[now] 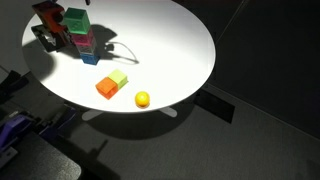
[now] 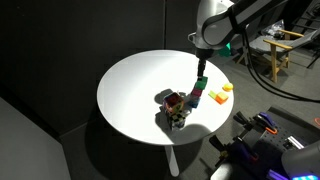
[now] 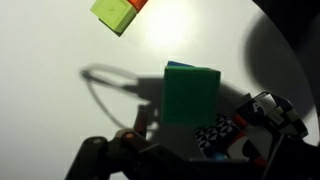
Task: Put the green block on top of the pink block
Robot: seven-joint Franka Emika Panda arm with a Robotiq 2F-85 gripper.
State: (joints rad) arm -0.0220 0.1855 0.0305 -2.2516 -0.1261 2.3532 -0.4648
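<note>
The green block (image 1: 76, 18) sits at the top of a small tower, directly on the pink block (image 1: 82, 40), at the far left of the white round table (image 1: 170, 40). The tower also shows in an exterior view, green block (image 2: 201, 80) above pink block (image 2: 198, 93). In the wrist view the green block (image 3: 190, 90) fills the middle and hides the pink block beneath it. My gripper (image 2: 203, 66) hangs straight over the tower. In the wrist view its dark fingers (image 3: 190, 135) stand apart along the bottom edge, short of the green block and without touching it.
A multi-coloured toy (image 1: 45, 35) with a checkered part (image 3: 225, 130) stands close beside the tower. An orange block (image 1: 106, 88), a lime block (image 1: 119, 79) and a yellow ball (image 1: 142, 98) lie near the table's front edge. A blue block (image 1: 91, 57) lies under the pink block.
</note>
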